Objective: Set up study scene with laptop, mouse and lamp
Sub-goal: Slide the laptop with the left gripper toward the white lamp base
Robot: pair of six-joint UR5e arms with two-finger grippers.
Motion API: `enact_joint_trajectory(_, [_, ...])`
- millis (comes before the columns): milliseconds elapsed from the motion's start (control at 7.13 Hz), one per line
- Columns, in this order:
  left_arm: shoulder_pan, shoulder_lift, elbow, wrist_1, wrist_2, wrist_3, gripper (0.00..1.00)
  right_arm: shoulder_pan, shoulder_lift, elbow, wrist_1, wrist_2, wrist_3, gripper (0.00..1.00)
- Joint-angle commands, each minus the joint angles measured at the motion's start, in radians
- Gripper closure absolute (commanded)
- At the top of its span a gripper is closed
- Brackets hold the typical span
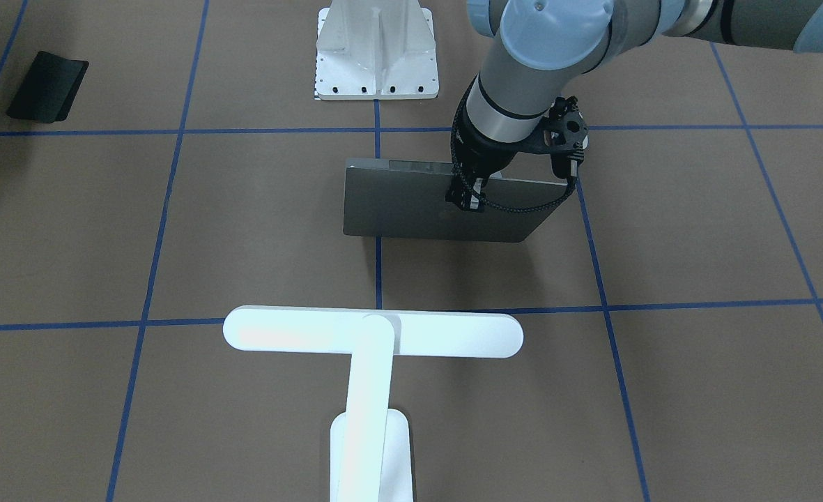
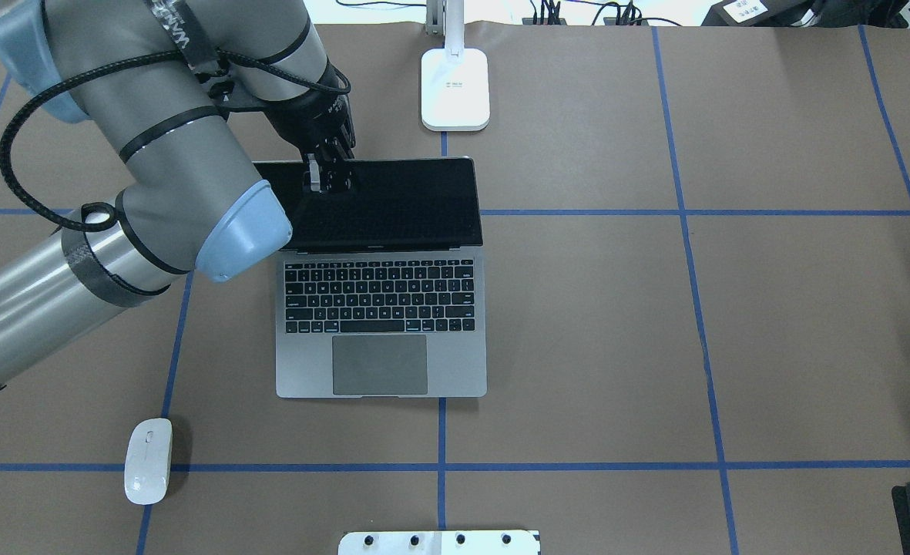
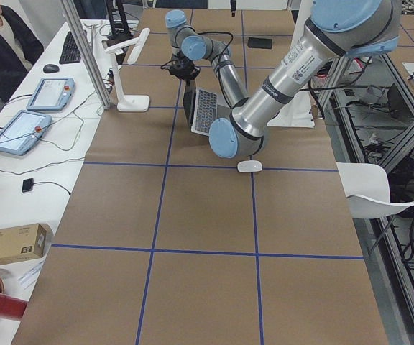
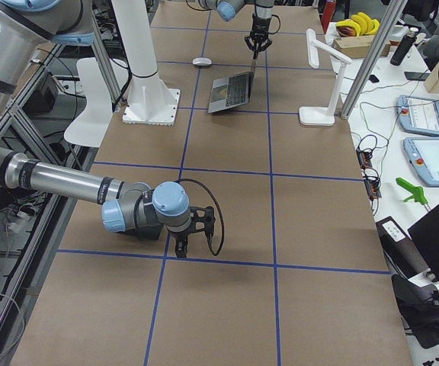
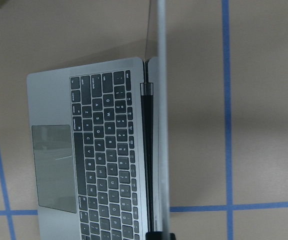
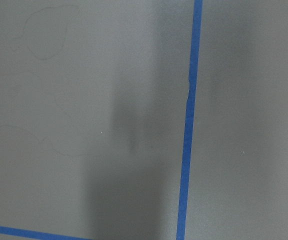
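Observation:
The laptop (image 2: pixel 381 324) stands open at the table's middle, keyboard facing me and its screen dark. From the front its grey lid (image 1: pixel 411 206) stands near upright. My left gripper (image 2: pixel 330 168) is shut on the lid's top edge, near its middle; it also shows in the front view (image 1: pixel 468 199). The left wrist view looks down the lid's edge (image 5: pixel 161 125) beside the keyboard (image 5: pixel 109 155). The white mouse (image 2: pixel 148 460) lies at the near left. The white lamp (image 1: pixel 373 335) stands beyond the laptop, and its base shows from overhead (image 2: pixel 455 89). My right gripper (image 4: pixel 183 242) hangs low over the table far to the right; it is open.
A white bolted pedestal (image 1: pixel 376 52) stands at my edge of the table, in the middle. A thin black pad (image 1: pixel 47 86) lies at my near right corner. Blue tape lines (image 6: pixel 186 125) cross the brown table. Operators' desks with tablets (image 4: pixel 433 156) run along the far side.

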Motion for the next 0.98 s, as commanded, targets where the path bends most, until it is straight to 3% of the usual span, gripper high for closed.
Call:
enact_joint_trajectory(0, [0.011,-0.043,0.058,-0.026,0.064,-0.022,1.0,0.0,0.002,-0.002,-0.002,-0.001,0.0,0.0])
enact_joint_trajectory(561, [0.027,-0.069,0.179,-0.206,0.13,-0.082,1.0,0.0,0.002,-0.004,-0.002,-0.002,0.0,0.0])
enact_joint_trajectory(842, [0.027,-0.079,0.187,-0.214,0.167,-0.103,1.0,0.0,0.003,-0.008,-0.002,-0.002,0.002,0.0])
